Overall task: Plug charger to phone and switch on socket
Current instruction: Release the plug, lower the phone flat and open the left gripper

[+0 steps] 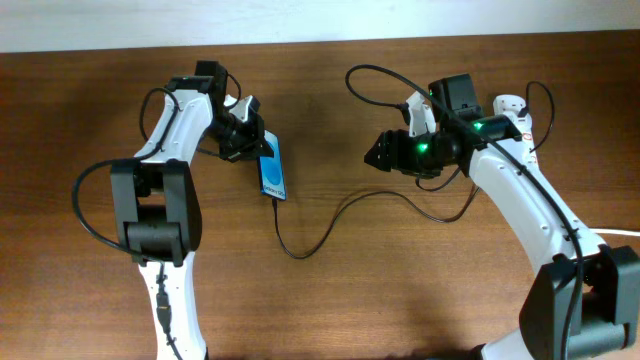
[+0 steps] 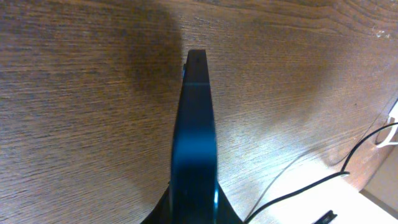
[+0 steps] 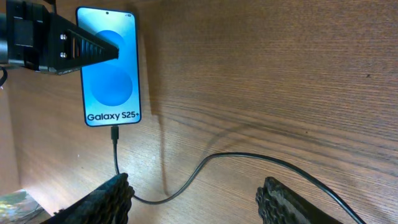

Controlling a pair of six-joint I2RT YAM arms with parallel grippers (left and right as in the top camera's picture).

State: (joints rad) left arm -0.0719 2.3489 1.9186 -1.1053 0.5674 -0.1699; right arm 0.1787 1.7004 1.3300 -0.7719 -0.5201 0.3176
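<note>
The phone [image 1: 272,170] has a bright blue screen and lies left of centre. My left gripper [image 1: 246,135] is shut on its far end; the left wrist view shows the phone [image 2: 194,124] edge-on between the fingers. The black charger cable [image 1: 300,250] is plugged into the phone's near end [image 3: 114,134] and loops right across the table. My right gripper [image 1: 382,153] is open and empty above the table; in its wrist view [image 3: 196,199] the cable [image 3: 249,155] runs under the gap between the fingers. The white socket [image 1: 512,103] is mostly hidden behind the right arm.
A thick white cable [image 1: 625,232] leaves at the right edge. The black cable [image 1: 365,72] also loops high behind the right arm. The wooden table [image 1: 420,300] carries everything. A white object [image 2: 392,118] shows at the right edge of the left wrist view.
</note>
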